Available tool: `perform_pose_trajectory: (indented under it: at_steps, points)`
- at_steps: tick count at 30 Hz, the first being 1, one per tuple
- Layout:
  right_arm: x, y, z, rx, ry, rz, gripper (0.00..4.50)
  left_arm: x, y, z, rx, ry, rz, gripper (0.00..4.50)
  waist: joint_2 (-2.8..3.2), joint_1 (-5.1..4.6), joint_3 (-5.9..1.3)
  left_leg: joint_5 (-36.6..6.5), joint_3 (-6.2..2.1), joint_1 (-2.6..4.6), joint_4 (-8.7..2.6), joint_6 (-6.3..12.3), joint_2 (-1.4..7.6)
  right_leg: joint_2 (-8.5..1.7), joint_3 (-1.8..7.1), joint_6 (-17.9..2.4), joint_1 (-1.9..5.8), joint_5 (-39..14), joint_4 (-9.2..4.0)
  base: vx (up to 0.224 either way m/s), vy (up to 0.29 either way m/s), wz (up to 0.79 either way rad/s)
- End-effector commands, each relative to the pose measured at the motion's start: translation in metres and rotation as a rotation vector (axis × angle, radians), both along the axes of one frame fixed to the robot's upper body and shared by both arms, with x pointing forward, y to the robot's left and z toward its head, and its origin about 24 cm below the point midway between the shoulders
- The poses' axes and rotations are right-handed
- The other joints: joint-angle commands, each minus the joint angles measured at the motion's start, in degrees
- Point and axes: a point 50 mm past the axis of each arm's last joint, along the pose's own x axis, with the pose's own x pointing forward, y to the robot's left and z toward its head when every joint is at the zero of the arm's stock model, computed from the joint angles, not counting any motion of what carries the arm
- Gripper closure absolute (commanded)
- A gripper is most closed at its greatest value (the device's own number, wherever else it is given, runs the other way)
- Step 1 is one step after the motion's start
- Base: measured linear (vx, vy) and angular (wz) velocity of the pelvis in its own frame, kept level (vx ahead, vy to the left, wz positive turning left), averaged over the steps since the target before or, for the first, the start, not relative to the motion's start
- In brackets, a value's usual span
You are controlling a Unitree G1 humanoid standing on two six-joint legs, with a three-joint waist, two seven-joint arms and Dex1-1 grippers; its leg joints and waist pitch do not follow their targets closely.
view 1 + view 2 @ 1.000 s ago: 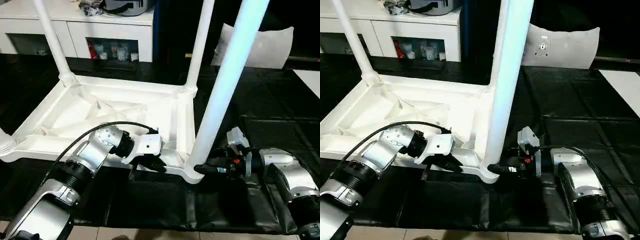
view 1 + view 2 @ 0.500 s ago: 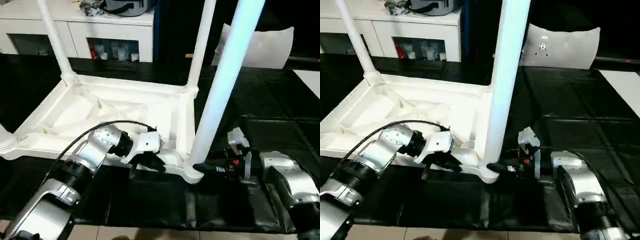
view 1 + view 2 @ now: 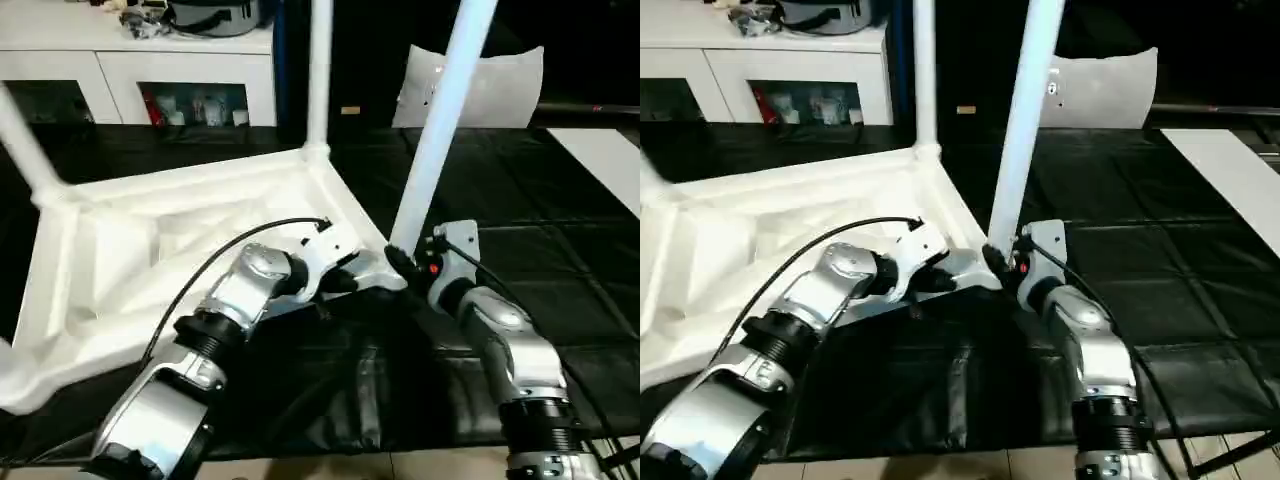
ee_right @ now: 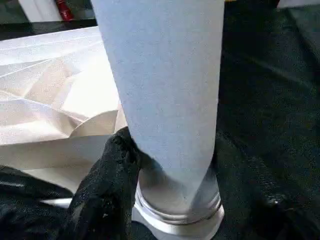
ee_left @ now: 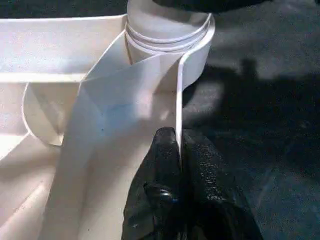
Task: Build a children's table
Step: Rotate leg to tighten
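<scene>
While left pincer (image 5: 178,150) pinches tabletop (image 3: 130,250) rim, right pincer (image 4: 165,165) clasps one leg (image 3: 440,120).

Both silver forearms reached forward and inward, converging near the centre. The left gripper (image 5: 178,150) was pinched tight, its two black fingers (image 5: 160,170) pressed together on a thin white edge. The right gripper (image 3: 400,266) stood partly spread, one black finger (image 4: 112,170) lying against a white tube.
</scene>
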Motion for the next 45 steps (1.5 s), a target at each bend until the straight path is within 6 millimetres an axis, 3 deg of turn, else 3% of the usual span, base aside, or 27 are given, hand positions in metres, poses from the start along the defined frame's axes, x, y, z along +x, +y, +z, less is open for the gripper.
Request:
perform_pose_trajectory:
  at_steps: [1, 7, 12, 13, 15, 16, 21, 24, 25, 26, 29, 36, 45]
  points:
    - [-0.005, 0.042, -0.001, 0.052, 0.010, 0.170, 1.86, 0.004, -0.023, 0.021, -0.062, -0.085, -0.053, 4.50, -0.24, 0.24, -4.14, -10.2, -1.10, 0.43, -3.82, 3.08, 2.78, -5.02, 2.76, -10.9, 2.85, -14.4, -4.08, 0.000, 0.000, 0.00]
    - [-0.006, 0.025, 0.006, 0.069, -0.042, 0.132, 1.39, 0.000, -0.003, 0.016, -0.019, -0.100, -0.126, 4.50, 0.01, 0.33, -4.17, -8.2, -1.09, 0.24, -3.80, 4.31, 2.96, -5.02, 2.81, -11.9, 3.05, -10.9, -3.64, 0.000, 0.000, 0.00]
    - [-0.017, -0.003, 0.011, 0.014, -0.101, 0.325, 0.90, -0.010, 0.015, 0.010, 0.006, -0.094, -0.274, 4.50, 0.19, 0.56, -4.12, -8.8, -1.05, 0.40, -3.77, 4.59, 3.13, -4.92, 2.82, -12.7, 3.10, -9.5, -3.47, 0.000, 0.000, 0.00]
    - [-0.018, -0.004, 0.011, 0.010, -0.102, 0.335, 0.90, -0.010, 0.016, 0.010, 0.006, -0.092, -0.282, 4.50, 0.11, 0.76, -4.09, -9.2, -1.05, 0.37, -3.72, 4.59, 3.17, -5.05, 2.80, -12.7, 3.27, -10.1, -3.54, 0.000, 0.000, 0.00]
    - [-0.029, -0.022, 0.014, -0.059, -0.101, 0.537, 0.90, -0.024, 0.029, 0.005, 0.027, -0.055, -0.446, 4.50, 0.15, 0.90, -4.00, -10.1, -0.99, 0.44, -3.75, 4.86, 3.36, -5.05, 2.92, -12.7, 3.22, -10.5, -3.50, 0.000, 0.000, 0.00]
    - [-0.029, -0.022, 0.014, -0.059, -0.101, 0.537, 0.90, -0.024, 0.029, 0.005, 0.027, -0.055, -0.446, 4.50, 0.15, 0.90, -4.00, -10.1, -0.99, 0.44, -3.75, 4.86, 3.36, -5.05, 2.92, -12.7, 3.22, -10.5, -3.50, 0.000, 0.000, 0.00]
    - [-0.037, -0.039, 0.016, -0.086, -0.047, 0.747, 0.90, -0.032, 0.041, 0.004, 0.060, -0.025, -0.549, 4.50, 0.14, 1.95, -3.47, -14.5, -0.84, 1.26, -3.99, 3.39, 3.70, -4.99, 2.81, -11.9, 2.42, -18.6, -4.17, 0.000, 0.000, 0.00]
    - [-0.036, -0.045, 0.017, -0.084, -0.037, 0.811, 0.90, -0.035, 0.044, 0.004, 0.064, -0.017, -0.595, 4.50, -0.04, 2.05, -3.62, -14.6, -0.98, 1.05, -4.02, 2.83, 3.71, -5.13, 2.74, -11.7, 2.62, -19.3, -4.10, 0.000, 0.000, 0.00]
    - [-0.036, -0.047, 0.018, -0.076, -0.031, 0.842, 0.90, -0.037, 0.045, 0.003, 0.067, -0.011, -0.621, 4.50, -0.43, 2.18, -3.63, -14.4, -0.93, 1.00, -3.97, 2.99, 3.68, -5.19, 2.72, -11.6, 2.63, -19.3, -4.16, 0.000, 0.000, 0.00]
    - [-0.035, -0.049, 0.019, -0.069, -0.028, 0.864, 0.90, -0.039, 0.046, 0.003, 0.070, -0.006, -0.639, 4.50, -0.23, 2.20, -3.70, -13.7, -1.01, 0.87, -3.96, 3.10, 3.71, -5.28, 2.70, -11.9, 2.76, -18.8, -3.87, 0.000, 0.000, 0.00]
    - [-0.035, -0.049, 0.020, -0.033, -0.013, 0.924, 1.17, -0.042, 0.048, 0.004, 0.080, 0.006, -0.682, 4.50, -0.55, 2.43, -3.71, -12.6, -0.77, 0.80, -3.79, 3.83, 3.67, -5.21, 2.73, -12.0, 2.64, -18.2, -3.85, 0.000, 0.000, 0.00]
    - [-0.037, -0.040, 0.015, -0.007, 0.025, 1.041, 1.73, -0.042, 0.048, 0.008, 0.095, -0.001, -0.725, 4.50, -0.26, 3.62, -4.03, -9.6, -0.72, 0.78, -3.57, 4.27, 3.75, -5.09, 2.65, -12.4, 2.51, -15.2, -3.23, 0.000, 0.000, 0.00]
    - [-0.039, -0.037, 0.012, -0.003, 0.033, 1.071, 2.41, -0.044, 0.046, 0.007, 0.097, 0.005, -0.742, 4.50, -0.27, 3.56, -4.04, -10.5, -0.72, 0.77, -3.62, 3.60, 3.65, -5.07, 2.63, -11.9, 2.61, -16.6, -3.43, 0.000, 0.000, 0.00]
